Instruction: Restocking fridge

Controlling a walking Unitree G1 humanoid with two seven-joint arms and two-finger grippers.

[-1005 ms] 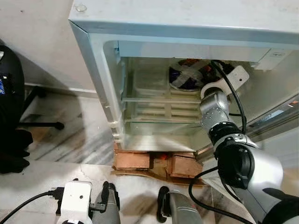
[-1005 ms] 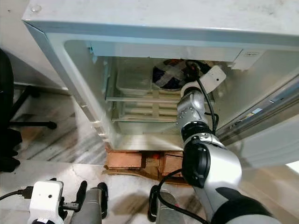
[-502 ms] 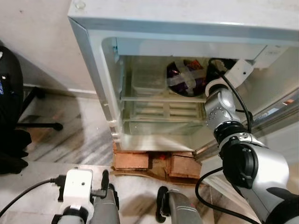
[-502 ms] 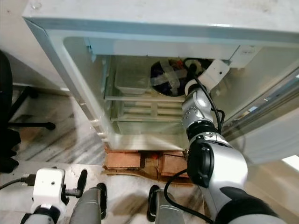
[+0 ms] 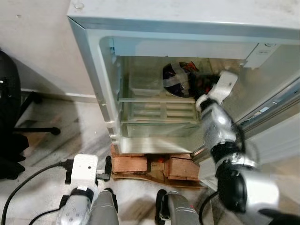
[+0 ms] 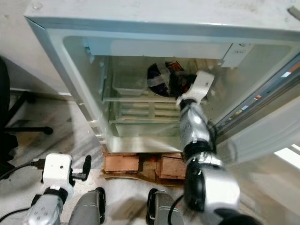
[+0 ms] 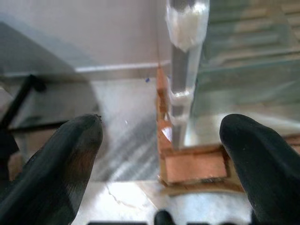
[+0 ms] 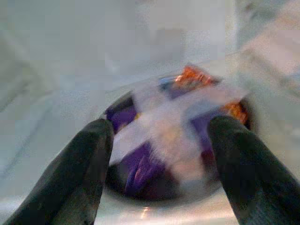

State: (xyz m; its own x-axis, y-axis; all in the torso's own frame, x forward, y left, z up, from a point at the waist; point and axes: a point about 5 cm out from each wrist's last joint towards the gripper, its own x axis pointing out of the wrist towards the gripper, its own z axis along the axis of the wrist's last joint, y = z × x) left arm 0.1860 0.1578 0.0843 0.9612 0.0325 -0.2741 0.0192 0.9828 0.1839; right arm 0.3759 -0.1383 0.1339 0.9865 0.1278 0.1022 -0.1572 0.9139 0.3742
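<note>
Bowl: the bowl (image 8: 173, 140), holding purple and orange packets under crossed tape, is sitting on the fridge (image 5: 140, 28) top shelf.
Right gripper: the right gripper (image 8: 159, 154) is hovering before it, fingers spread, empty.
Beside: a clear tub (image 5: 146, 82) is lying alongside.
Left gripper: the left gripper (image 7: 159, 154) is hanging low, jaws apart, near the bricks (image 5: 133, 161).

A white fridge (image 5: 93, 70) holds a purple-and-orange bowl (image 5: 177, 79) crossed with pale tape, standing on reddish-brown bricks (image 5: 133, 164) over grey-streaked floor (image 5: 70, 126).

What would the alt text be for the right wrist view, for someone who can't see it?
Blurred close-up between the right gripper's two open black fingers, looking at a round bowl of purple and orange items with pale tape crossed over its top. The bowl sits on a pale fridge shelf.
</note>
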